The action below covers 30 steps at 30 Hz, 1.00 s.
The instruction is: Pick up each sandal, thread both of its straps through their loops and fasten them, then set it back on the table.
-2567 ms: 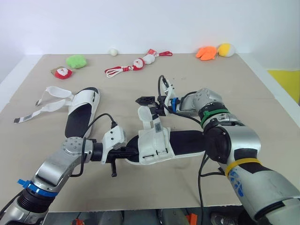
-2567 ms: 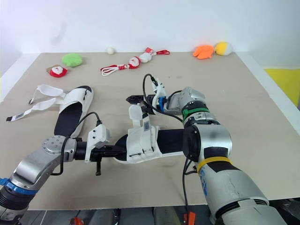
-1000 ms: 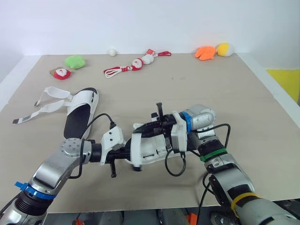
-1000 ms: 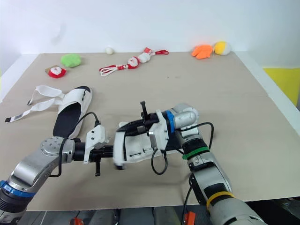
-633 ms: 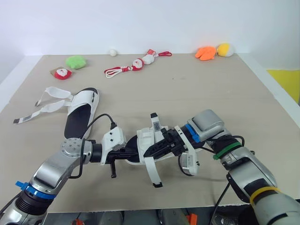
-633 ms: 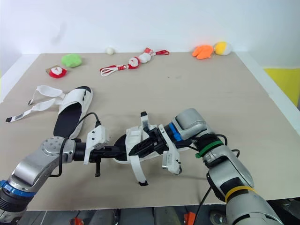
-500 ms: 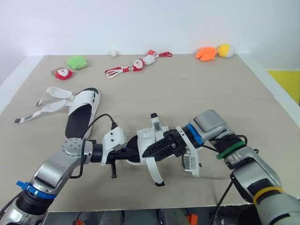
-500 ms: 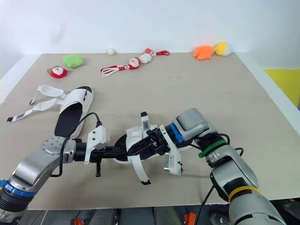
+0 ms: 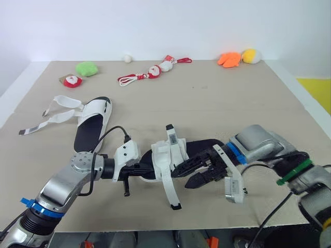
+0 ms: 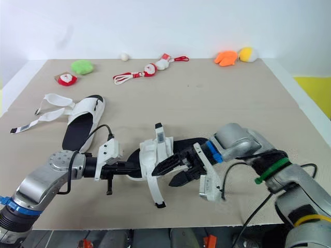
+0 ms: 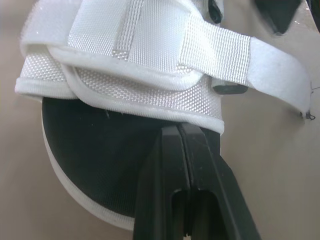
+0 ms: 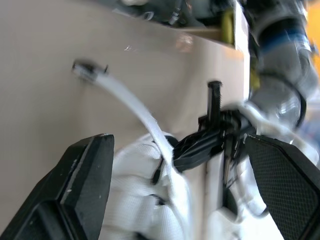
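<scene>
Your left gripper (image 11: 179, 129) has its two fingers pressed together at the toe end of the near sandal (image 9: 170, 152). This sandal lies on the table (image 9: 222, 103) between both arms. I judge the gripper is placed there to steady the toe, so that the shoe does not slide while the other arm works. I cannot tell whether any material is caught between the fingers.

Your right gripper (image 9: 181, 176) has its fingers wide apart and holds nothing, just beside the white upper on the heel side. One loose strap (image 9: 169, 192) hangs out from the upper toward the near edge of the table, and its dark tip rests on the surface. This strap is probably not fastened yet, and the spread fingers look well placed to take it.

The head views give you the whole arrangement. They also show the second sandal (image 9: 92, 119), well apart on your left, with both straps lying open.

The right wrist view adds that the strap lies in line with the gap between its two fingers. The left wrist view adds a small dark loop (image 11: 227, 89) just under the strap where it leaves the upper. I cannot tell whether the strap passes through it.
</scene>
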Each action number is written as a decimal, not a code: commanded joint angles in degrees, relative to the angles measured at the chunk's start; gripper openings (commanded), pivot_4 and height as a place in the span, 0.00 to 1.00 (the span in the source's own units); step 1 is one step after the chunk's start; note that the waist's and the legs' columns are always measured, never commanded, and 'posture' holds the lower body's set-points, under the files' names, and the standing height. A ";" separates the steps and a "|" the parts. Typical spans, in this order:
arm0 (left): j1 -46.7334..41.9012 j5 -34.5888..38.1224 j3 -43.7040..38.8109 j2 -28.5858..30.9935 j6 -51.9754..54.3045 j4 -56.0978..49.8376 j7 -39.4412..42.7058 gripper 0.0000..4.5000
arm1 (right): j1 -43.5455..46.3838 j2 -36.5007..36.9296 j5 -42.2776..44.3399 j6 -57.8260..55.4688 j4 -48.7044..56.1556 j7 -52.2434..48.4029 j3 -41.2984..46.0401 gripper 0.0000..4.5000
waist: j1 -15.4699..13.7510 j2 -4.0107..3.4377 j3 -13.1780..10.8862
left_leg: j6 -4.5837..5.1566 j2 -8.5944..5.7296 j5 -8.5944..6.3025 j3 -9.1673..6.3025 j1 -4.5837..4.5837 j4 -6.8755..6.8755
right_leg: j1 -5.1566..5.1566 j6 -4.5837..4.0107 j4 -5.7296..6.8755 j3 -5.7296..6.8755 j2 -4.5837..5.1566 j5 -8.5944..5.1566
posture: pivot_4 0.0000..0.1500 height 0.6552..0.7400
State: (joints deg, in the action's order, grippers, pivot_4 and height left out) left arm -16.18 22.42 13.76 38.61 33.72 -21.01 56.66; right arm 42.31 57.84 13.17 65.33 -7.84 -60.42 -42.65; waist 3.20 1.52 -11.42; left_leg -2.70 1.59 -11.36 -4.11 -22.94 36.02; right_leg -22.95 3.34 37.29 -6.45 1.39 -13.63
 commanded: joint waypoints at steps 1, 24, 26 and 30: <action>1.04 -0.70 0.82 0.32 0.17 0.24 0.15 0.00 | -7.11 8.11 19.03 -30.18 13.99 -2.51 1.87 0.99 | -0.43 -0.02 0.01 | 0.03 -0.02 -0.02 0.01 -0.01 0.00 | -0.01 -0.03 0.01 -0.03 0.03 0.00 | 1.00 1.00; 1.28 -0.39 1.03 0.60 -0.12 0.15 0.61 0.00 | -7.89 -8.46 70.42 -132.50 28.31 36.83 18.57 0.35 | -0.51 0.04 0.30 | 0.08 0.11 -0.05 0.08 -0.42 0.33 | -0.37 0.26 -0.01 0.04 -0.12 0.09 | 1.00 1.00; 1.51 -0.23 0.77 0.79 0.04 -0.13 0.50 0.00 | -5.93 -8.62 71.67 -135.23 28.36 35.80 20.70 0.16 | -0.49 0.04 0.29 | 0.08 0.10 -0.05 0.08 -0.44 0.33 | -0.38 0.26 -0.02 0.04 -0.11 0.08 | 1.00 1.00; 1.87 -0.18 0.68 0.69 0.28 -0.52 0.10 0.00 | 1.61 -9.02 74.38 -141.48 26.07 32.98 23.81 0.01 | -0.47 0.03 0.29 | 0.08 0.13 -0.05 0.08 -0.43 0.33 | -0.38 0.27 -0.03 0.05 -0.13 0.09 | 1.00 1.00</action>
State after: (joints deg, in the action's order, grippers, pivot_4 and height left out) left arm -15.24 22.56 13.59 38.90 32.99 -21.05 56.76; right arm 40.90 49.00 84.31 -73.84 18.40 -25.80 -21.99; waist 2.73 1.55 -11.13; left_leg -2.62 1.72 -11.41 -4.03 -23.36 36.36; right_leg -23.34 3.62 37.26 -6.40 1.26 -13.52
